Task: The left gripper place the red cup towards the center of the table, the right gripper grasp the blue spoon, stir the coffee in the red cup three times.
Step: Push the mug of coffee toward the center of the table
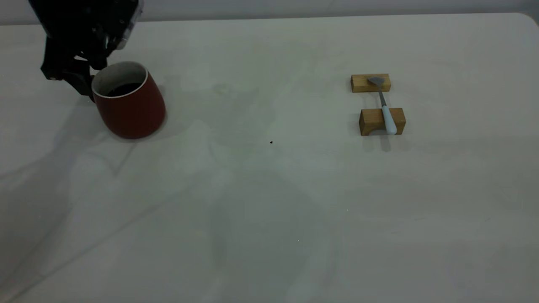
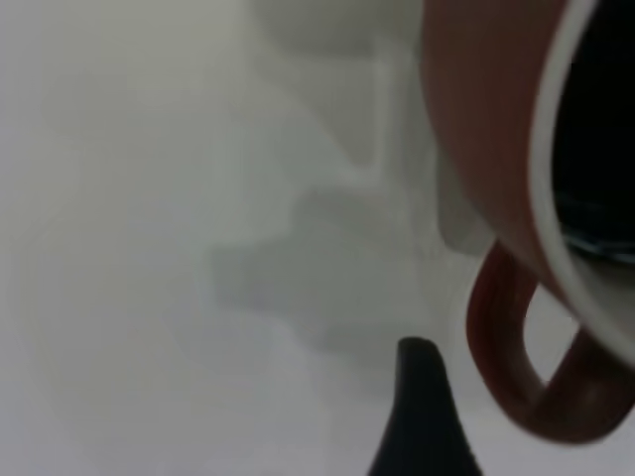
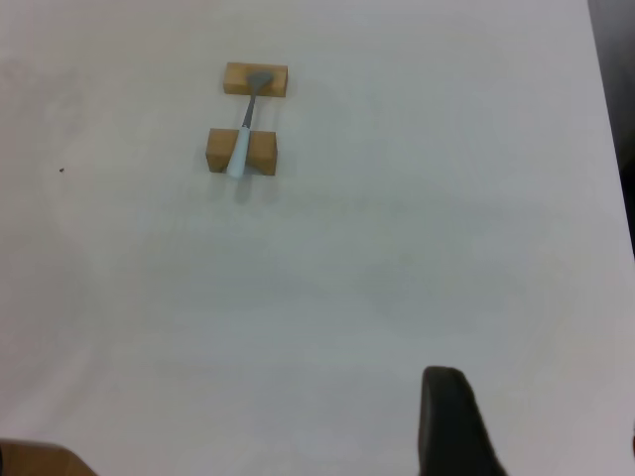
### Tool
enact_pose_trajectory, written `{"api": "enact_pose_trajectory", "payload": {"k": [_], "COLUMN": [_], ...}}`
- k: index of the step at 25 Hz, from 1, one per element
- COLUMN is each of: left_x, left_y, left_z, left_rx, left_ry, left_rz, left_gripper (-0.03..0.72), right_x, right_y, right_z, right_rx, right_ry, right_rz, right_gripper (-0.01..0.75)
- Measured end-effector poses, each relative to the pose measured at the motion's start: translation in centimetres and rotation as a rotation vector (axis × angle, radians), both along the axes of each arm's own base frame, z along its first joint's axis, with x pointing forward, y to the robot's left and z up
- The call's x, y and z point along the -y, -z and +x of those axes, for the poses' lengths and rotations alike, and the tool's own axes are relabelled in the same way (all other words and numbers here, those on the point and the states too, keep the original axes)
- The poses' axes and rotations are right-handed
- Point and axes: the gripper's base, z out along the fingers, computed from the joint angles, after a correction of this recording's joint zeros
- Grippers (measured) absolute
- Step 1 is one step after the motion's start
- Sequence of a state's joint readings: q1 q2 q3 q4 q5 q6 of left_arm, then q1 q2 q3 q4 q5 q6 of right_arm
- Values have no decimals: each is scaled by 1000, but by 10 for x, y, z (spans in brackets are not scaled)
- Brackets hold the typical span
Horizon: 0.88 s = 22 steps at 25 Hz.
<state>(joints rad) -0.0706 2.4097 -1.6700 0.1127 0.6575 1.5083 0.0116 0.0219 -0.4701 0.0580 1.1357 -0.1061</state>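
Note:
The red cup (image 1: pixel 130 105) stands at the far left of the table (image 1: pixel 269 202), with dark coffee (image 1: pixel 124 89) inside. My left gripper (image 1: pixel 82 80) is right behind it, on the handle side, open. In the left wrist view one black finger (image 2: pixel 422 421) stands just beside the cup's loop handle (image 2: pixel 526 382) without touching it; the other finger is out of frame. The blue spoon (image 1: pixel 386 112) lies across two wooden blocks at the right, untouched. My right gripper (image 3: pixel 541 426) hovers open well away from the spoon (image 3: pixel 241 149) and is outside the exterior view.
Two tan wooden blocks (image 1: pixel 370 83) (image 1: pixel 381 121) carry the spoon, bowl on the far one and handle on the near one. A tiny dark speck (image 1: pixel 271 142) marks the table's middle. The table's far edge runs close behind the cup.

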Motion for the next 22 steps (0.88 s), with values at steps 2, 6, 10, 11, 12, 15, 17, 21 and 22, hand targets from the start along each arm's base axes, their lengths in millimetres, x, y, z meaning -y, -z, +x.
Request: {"api": "enact_pose_trajectory", "payload": {"k": [2,6,10,11,12,15,17,21,22], "left_x": [0,0,0,0,0,1,2,8,11], "left_y": [1,1,1,1,1,1,1,1,1], "left_z": [0,0,-1,-1,0,0,0,-1,0], "left_rx": [-3,-5,-14,-14,-5,-4,-3,-1,3], "left_ry": [1,1,-4,-18,-27,-52,-61,-45,-38], "left_rz": [1,1,3,-3,-5,-8,-8,5,6], "left_gripper": [551,412,236,207,208,208,208,208,208], "right_x": [0,0,0,0,0,0,0,0,0], "right_y": [0,0,0,0,0,0,0,0,0], "right_z": [0,0,0,0,0,0,0,0,0], "right_rx": [0,0,0,0,0,0,0,0,0], "right_ry": [0,0,0,0,0,0,0,0,0], "right_rz": [0,0,0,0,0,0,0,0,0], "right_gripper": [472,472,472,472,472,472,472,472,472]}}
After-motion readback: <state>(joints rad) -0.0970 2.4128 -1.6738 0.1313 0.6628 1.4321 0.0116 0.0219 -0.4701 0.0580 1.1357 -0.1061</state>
